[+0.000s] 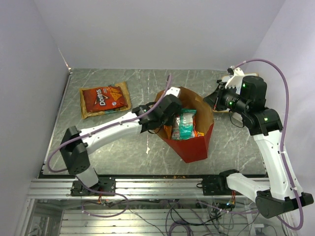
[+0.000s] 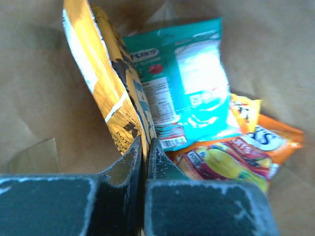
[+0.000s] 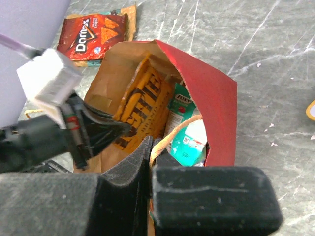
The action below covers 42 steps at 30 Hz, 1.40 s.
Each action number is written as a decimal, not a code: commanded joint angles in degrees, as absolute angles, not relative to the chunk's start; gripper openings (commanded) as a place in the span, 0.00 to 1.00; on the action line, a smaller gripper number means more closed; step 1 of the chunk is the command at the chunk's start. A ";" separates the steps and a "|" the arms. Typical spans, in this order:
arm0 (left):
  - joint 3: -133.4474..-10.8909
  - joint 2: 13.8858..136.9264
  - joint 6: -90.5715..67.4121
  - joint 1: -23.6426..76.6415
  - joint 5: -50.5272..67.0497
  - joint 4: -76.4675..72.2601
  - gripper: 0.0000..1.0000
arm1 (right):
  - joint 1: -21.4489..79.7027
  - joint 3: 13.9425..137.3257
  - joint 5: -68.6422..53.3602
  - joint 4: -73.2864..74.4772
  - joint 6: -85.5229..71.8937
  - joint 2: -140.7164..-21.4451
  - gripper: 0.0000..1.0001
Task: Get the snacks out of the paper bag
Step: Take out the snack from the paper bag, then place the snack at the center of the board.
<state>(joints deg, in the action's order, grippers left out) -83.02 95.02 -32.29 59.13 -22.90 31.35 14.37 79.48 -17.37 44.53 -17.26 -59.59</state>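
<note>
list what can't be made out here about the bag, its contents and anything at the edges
- Bottom of the paper bag, top view: covered by packets and the left gripper; count unknown.
- Orange chip bag lettering, left wrist view: edge-on, blurred.
- Orange thing, right wrist view: cut by the frame edge.

In the top view the left gripper's own body hides its fingertips. A pale board (image 1: 239,73) shows only a corner behind the right arm.

From the left wrist, the orange chip bag (image 2: 106,83) runs off the top edge. We cannot read its blurred lettering, and the teal packet (image 2: 192,83) half covers the packets beneath it.

From the right wrist, the tan handle (image 3: 170,135) vanishes between the closed fingers of the right gripper (image 3: 151,145). The right edge cuts off an orange-rimmed thing (image 3: 311,109) that we cannot identify.
</note>
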 commanded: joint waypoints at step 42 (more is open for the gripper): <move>-112.34 76.07 -31.61 29.11 -4.40 31.07 0.07 | 14.62 80.69 -17.23 43.77 -16.57 -59.70 0.00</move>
